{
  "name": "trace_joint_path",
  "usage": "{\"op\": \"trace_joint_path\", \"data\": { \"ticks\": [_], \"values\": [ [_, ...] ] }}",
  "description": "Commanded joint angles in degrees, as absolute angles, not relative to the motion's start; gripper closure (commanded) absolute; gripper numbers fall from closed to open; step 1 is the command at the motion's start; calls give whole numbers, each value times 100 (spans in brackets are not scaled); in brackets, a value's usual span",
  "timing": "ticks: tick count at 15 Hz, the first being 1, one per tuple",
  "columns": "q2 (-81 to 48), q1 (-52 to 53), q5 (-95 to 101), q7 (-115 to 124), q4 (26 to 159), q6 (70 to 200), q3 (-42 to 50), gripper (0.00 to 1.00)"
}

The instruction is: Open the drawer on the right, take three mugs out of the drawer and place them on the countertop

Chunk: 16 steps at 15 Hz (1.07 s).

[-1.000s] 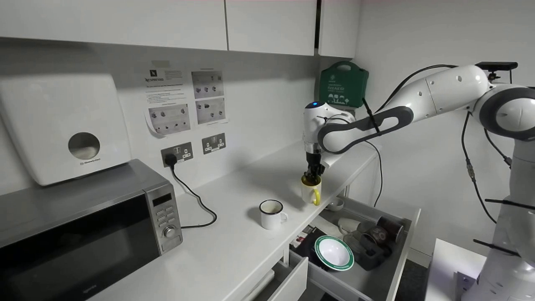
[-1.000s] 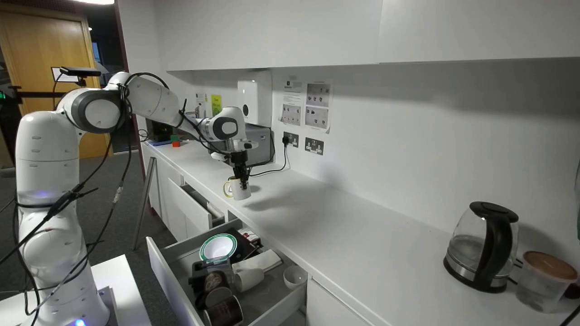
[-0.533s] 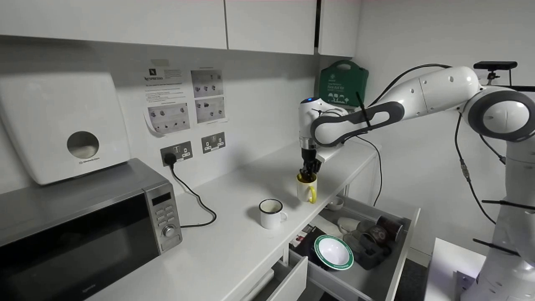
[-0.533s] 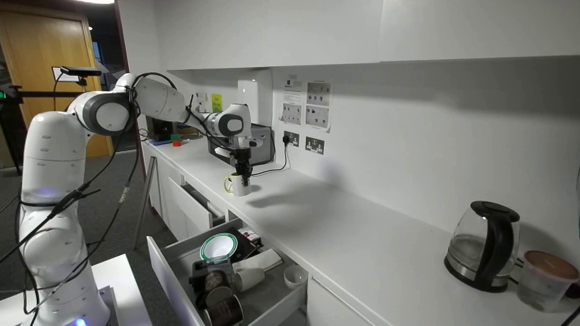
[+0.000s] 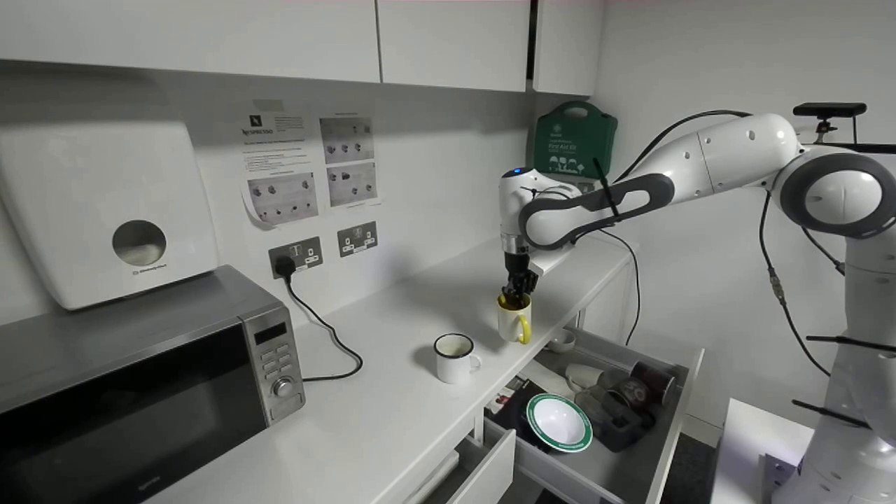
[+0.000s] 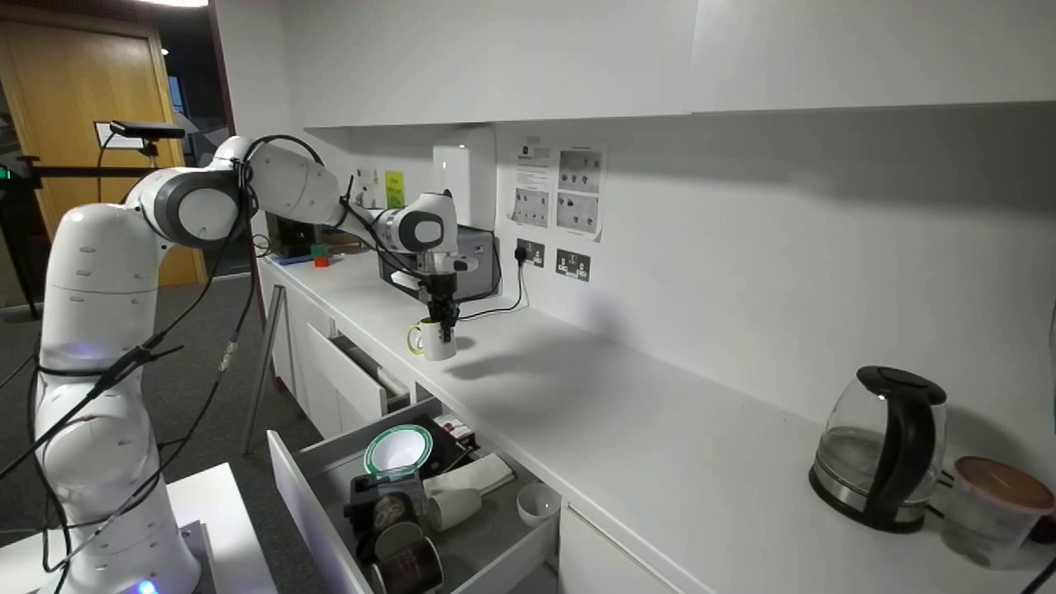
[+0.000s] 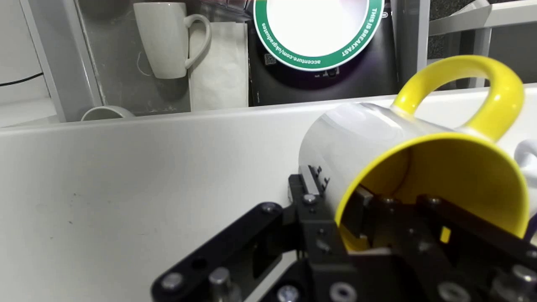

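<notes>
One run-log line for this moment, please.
hand: holds yellow-handled mug by rim | contact with countertop: unclear | dark-rimmed mug: upright on countertop | wide drawer: open

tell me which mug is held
The yellow-handled mug, gripped by its wall; the black-rimmed white mug stands free, others are in the drawer.

You have dim, greyish light in both exterior views and a soft-edged shadow on the countertop (image 6: 643, 445). In your wrist view, the plate (image 7: 318, 31) is washed out at centre; glints mark the yellow-handled mug (image 7: 453, 167).
</notes>
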State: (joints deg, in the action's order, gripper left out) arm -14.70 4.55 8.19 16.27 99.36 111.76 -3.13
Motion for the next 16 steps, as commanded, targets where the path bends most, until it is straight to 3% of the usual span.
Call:
{"op": "trace_joint_path", "data": {
  "ticks": [1, 16],
  "values": [
    [-1474, 504, 810, 1579, 9954, 11197, -250, 97],
    [-2121, 726, 913, 1546, 9527, 10981, -243, 97]
  ]
}}
